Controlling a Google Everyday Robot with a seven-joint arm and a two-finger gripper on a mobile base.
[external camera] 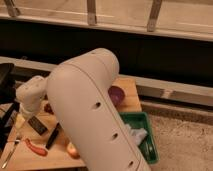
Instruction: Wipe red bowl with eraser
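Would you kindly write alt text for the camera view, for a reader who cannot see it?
A large white robot arm fills the middle, its gripper hanging over a wooden table at the left, just beside a black eraser. A red bowl peeks from behind the arm; a green bin lies to the right.

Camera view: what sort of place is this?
Probably an indoor lab or office test area: a wooden table beside a green bin, speckled floor, metal rails behind. The gripper hangs over the table's left end, near the eraser.
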